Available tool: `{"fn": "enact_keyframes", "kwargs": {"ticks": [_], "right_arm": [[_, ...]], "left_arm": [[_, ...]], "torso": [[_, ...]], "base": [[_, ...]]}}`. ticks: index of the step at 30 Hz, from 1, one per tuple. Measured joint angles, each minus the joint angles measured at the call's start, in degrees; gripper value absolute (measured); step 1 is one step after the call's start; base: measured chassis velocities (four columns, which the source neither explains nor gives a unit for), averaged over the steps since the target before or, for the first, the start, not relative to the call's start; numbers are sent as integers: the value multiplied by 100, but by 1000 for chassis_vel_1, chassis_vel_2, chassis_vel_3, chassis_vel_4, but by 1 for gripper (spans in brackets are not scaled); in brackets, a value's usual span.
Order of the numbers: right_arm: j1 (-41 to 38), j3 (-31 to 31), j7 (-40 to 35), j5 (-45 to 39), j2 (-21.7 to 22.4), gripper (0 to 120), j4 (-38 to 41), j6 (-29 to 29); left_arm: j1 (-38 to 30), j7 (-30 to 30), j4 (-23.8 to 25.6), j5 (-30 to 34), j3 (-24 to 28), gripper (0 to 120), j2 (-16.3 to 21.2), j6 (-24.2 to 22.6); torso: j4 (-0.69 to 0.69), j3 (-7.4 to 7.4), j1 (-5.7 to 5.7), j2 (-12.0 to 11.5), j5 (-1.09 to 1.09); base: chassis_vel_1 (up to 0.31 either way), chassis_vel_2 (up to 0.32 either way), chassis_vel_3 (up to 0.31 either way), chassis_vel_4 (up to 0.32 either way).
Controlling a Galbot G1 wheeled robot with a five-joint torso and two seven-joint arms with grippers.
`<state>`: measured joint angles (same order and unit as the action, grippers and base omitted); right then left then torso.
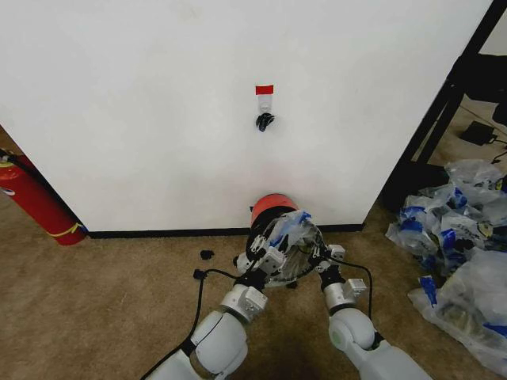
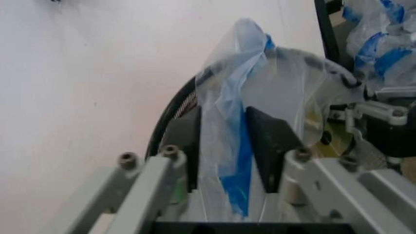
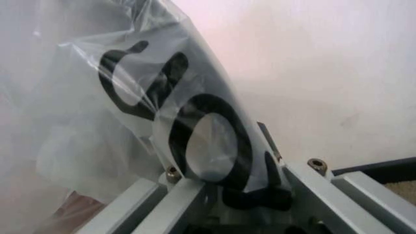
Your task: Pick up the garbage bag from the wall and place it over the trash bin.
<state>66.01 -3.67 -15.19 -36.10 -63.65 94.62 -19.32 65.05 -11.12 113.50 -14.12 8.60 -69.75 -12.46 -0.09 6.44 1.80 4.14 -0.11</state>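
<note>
Head view first: a plain white flat wall [image 1: 158, 103] with a black baseboard fills the upper frame, and brown carpet [image 1: 103, 301] runs along the bottom. A small hook under a red tape strip [image 1: 264, 89] sits on the wall at upper centre. A red fire extinguisher cylinder [image 1: 36, 202] leans at the left edge, and a heap of clear-and-blue plastic bags [image 1: 459, 245] lies at the right. Low in the centre stands the small round dark mesh bin with a red base [image 1: 271, 207], against the wall. The thin translucent white plastic bag with blue print [image 1: 291, 229] is spread over the bin's near side, between the left gripper [image 1: 265, 257] and the right gripper [image 1: 326, 257], which sit at either side of it.

Left wrist view: the left gripper [image 2: 224, 146] has its two dark pads [image 2: 270, 141] a narrow gap apart, with a fold of the bag [image 2: 237, 126] running between them; the plastic rises over the bin's dark rim [image 2: 170, 117], with the wall behind.

Right wrist view: bag film [image 3: 130, 97] with black lettering drapes across the right gripper [image 3: 224, 192], covering the fingers, so I cannot tell how far they are parted; the wall fills the upper right.
</note>
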Motion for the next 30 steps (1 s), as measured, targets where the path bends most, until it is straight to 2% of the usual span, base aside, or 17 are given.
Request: {"fn": "enact_keyframes", "kwargs": {"ticks": [7, 15, 19, 21, 27, 30], "right_arm": [[72, -36, -2, 4, 5, 0, 59, -17], [124, -66, 127, 33, 78, 0, 61, -32], [140, -110, 847, -188, 321, 0, 8, -273], [144, -125, 1001, -265, 365, 0, 6, -309], [188, -303, 2399, -910, 853, 0, -16, -367], [189, -330, 2653, -1087, 944, 0, -51, -366]], "left_arm": [[-2, -2, 48, 12, -54, 0, -11, 27], [49, 90, 441, 234, -146, 0, 188, 29], [-104, 310, 576, 560, -343, 0, 685, 26], [-130, 330, 578, 630, -377, 0, 766, 29], [-223, 706, 733, 1119, -691, 0, 1602, 210], [-214, 805, 799, 1176, -758, 0, 1778, 251]], "torso": [[0, 0, 0, 0, 0], [0, 0, 0, 0, 0], [0, 0, 0, 0, 0], [0, 0, 0, 0, 0], [0, 0, 0, 0, -1], [0, 0, 0, 0, 0]], "base": [[0, 0, 0, 0], [0, 0, 0, 0], [0, 0, 0, 0], [0, 0, 0, 0], [0, 0, 0, 0], [0, 0, 0, 0]]}}
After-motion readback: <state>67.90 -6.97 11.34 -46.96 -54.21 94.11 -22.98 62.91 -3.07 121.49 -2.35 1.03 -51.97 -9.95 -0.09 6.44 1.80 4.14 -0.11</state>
